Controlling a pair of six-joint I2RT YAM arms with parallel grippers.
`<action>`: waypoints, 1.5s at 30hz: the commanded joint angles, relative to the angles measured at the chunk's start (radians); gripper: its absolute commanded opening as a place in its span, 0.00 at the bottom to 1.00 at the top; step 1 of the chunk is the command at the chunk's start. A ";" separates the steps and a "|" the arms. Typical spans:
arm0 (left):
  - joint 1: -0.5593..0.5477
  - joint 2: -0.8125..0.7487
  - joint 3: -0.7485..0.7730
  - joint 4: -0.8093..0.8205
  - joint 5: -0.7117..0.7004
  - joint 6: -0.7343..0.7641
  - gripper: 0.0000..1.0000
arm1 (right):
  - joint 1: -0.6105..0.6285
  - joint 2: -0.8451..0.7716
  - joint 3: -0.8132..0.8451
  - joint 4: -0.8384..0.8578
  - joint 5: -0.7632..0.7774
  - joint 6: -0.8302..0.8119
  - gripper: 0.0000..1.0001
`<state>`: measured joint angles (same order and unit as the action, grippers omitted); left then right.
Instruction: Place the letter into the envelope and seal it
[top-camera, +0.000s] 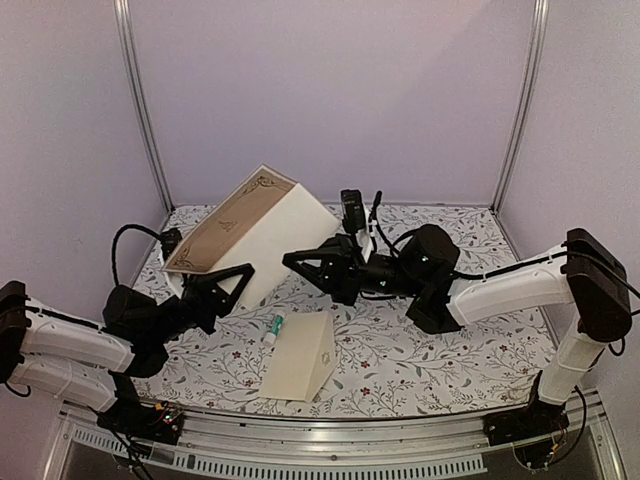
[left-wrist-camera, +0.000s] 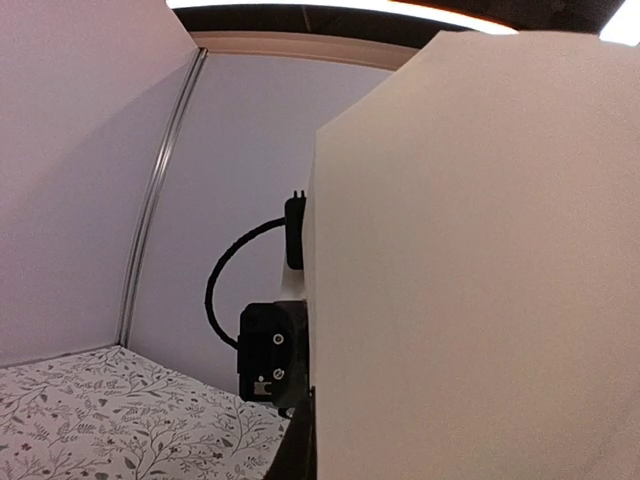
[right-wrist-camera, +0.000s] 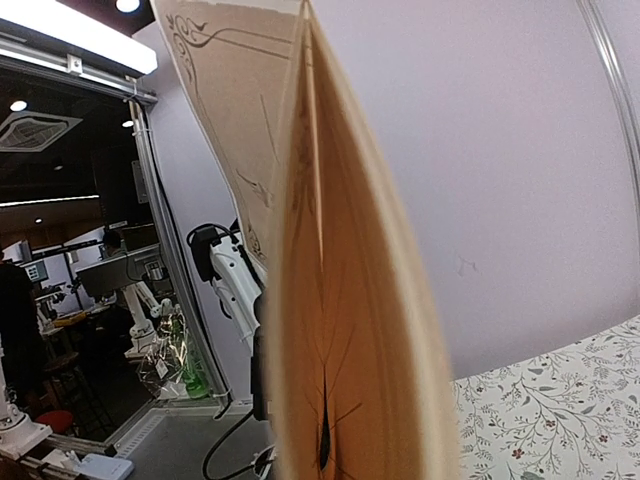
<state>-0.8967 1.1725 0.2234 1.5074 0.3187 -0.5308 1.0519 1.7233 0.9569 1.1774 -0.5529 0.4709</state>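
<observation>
Currently left gripper (top-camera: 225, 278) pinches one envelope (top-camera: 290, 225) with one letter (top-camera: 225, 226); right gripper (top-camera: 297, 260) at its edge, closure unclear.

Light: bright, soft and even, from overhead.
Shadows: faint and soft-edged on the tabletop (top-camera: 450, 350).
Glare: ceiling lamp (right-wrist-camera: 70, 35) blown out in the right wrist view's upper left; white strip along the left wrist view's top edge.
Focus: envelope (left-wrist-camera: 480, 280) very close, soft, featureless; letter (right-wrist-camera: 240, 110) blurred, with a warm glow between the sheets.
Distortion: frame post (right-wrist-camera: 610, 90) bows at the right wrist view's right edge.
</observation>
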 joint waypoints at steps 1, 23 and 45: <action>-0.007 0.009 0.021 0.060 0.030 0.030 0.05 | 0.002 0.001 0.023 -0.017 0.025 -0.011 0.06; -0.002 -0.527 0.025 -0.565 -0.106 0.271 0.90 | -0.006 -0.312 -0.062 -0.559 0.092 -0.196 0.00; 0.014 -0.385 0.216 -0.762 0.217 0.185 0.72 | -0.009 -0.589 -0.101 -1.079 -0.174 -0.553 0.00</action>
<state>-0.8894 0.7170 0.3729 0.7940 0.3614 -0.3321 1.0462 1.1545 0.8623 0.1543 -0.6838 -0.0265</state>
